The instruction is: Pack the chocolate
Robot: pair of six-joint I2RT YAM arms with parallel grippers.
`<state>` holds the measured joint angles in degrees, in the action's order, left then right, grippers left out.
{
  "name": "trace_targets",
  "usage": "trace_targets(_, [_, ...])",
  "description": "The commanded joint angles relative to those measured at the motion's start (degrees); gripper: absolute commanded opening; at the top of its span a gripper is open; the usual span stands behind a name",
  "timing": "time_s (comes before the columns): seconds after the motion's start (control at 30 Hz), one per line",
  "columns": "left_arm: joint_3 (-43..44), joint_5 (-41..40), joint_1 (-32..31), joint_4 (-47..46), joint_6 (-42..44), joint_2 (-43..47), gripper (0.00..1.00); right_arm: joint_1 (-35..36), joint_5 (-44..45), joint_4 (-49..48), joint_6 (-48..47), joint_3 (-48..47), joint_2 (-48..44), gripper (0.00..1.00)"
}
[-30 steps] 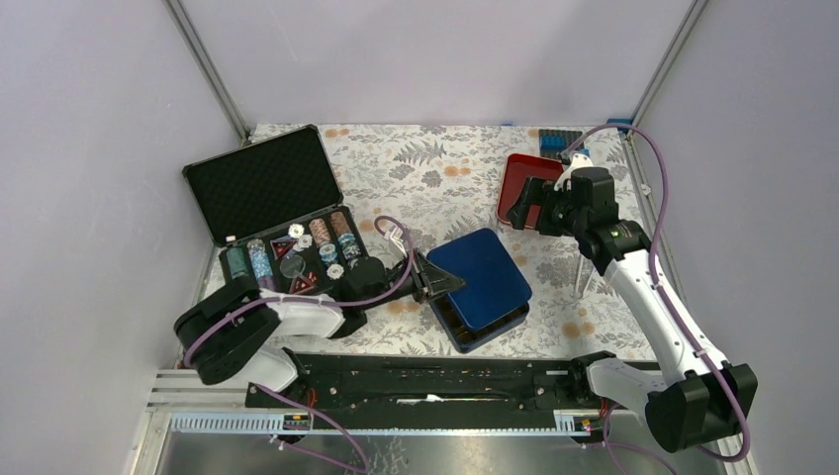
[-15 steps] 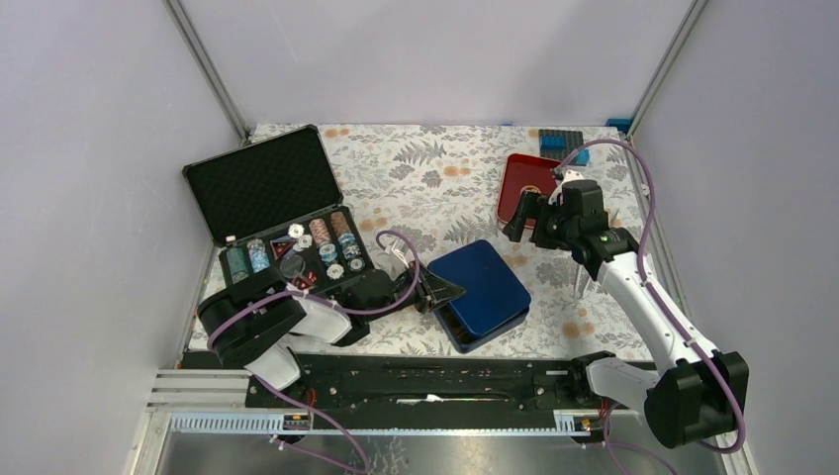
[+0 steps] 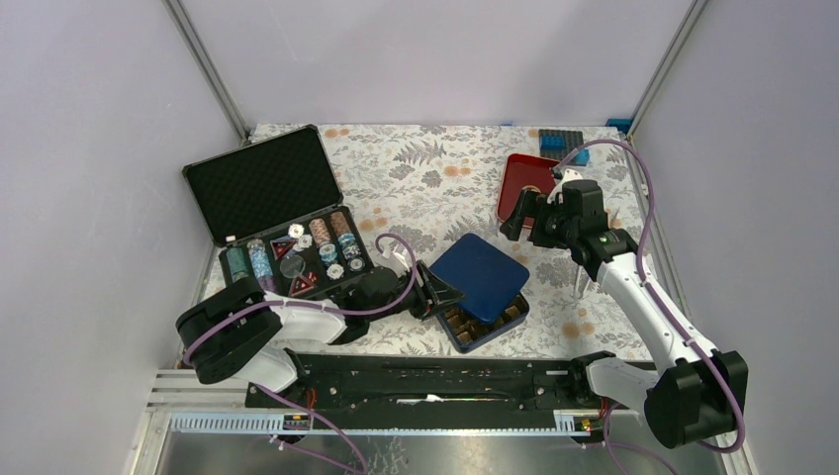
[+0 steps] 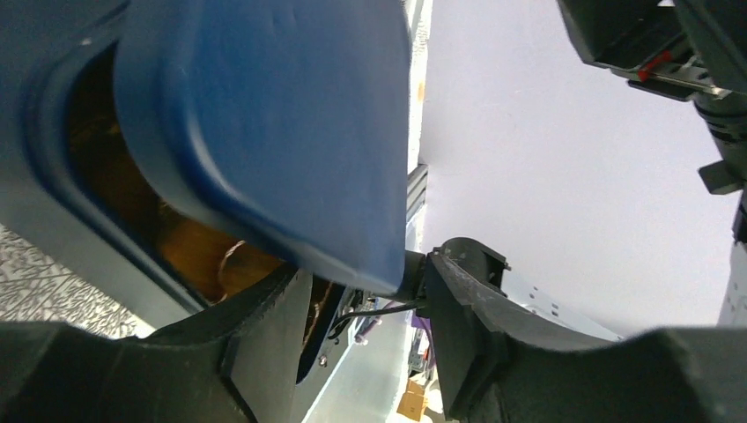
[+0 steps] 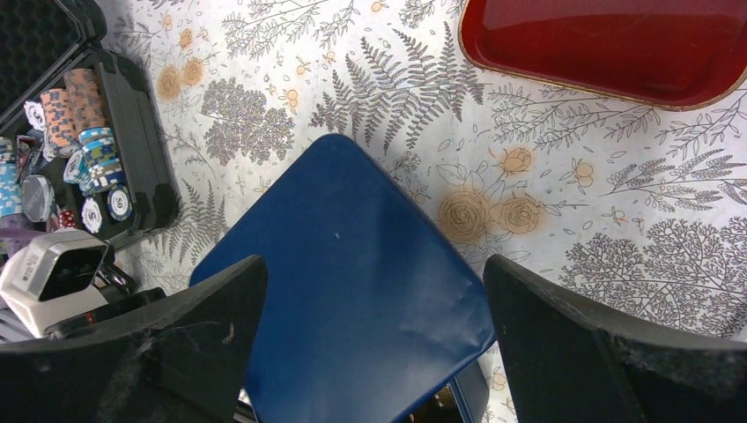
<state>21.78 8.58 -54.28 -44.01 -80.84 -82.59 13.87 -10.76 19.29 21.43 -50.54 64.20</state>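
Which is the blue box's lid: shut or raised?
Partly raised: the blue lid sits askew above the box, exposing brown compartments at the near edge; the left tool is open at its corner.

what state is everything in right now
blue lid, tilted, askew on the box, not held
blue box, partly uncovered, brown grid showing
left hand, partly open at the blue lid
right hand, open, holding nothing, above the lid
poker chip case, open, chips inside
red tray, flat on the table, visible part bare
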Motion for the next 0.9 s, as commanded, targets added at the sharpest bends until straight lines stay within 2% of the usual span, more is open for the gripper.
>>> trace_targets(0.0, [2.5,0.9,-0.3,2.7,0.8,0.6,0.53,-0.3,-1.4,-2.2,0.7,0.6,-0.6,1.00])
trace_targets(0.47, [7.4,5.5,-0.8,13.3,5.3,1.1,0.53,-0.3,2.4,-8.3,1.5,6.5,5.0,1.00])
trace_targets(0.7, [13.0,4.6,-1.4,24.8,12.7,6.1,0.53,-0.3,5.0,-9.7,-2.1,4.0,9.0,1.00])
trace_targets(0.87, [16.5,3.8,-1.3,30.9,15.7,8.8,0.55,-0.3,3.4,-10.9,-2.7,0.7,13.8,1.00])
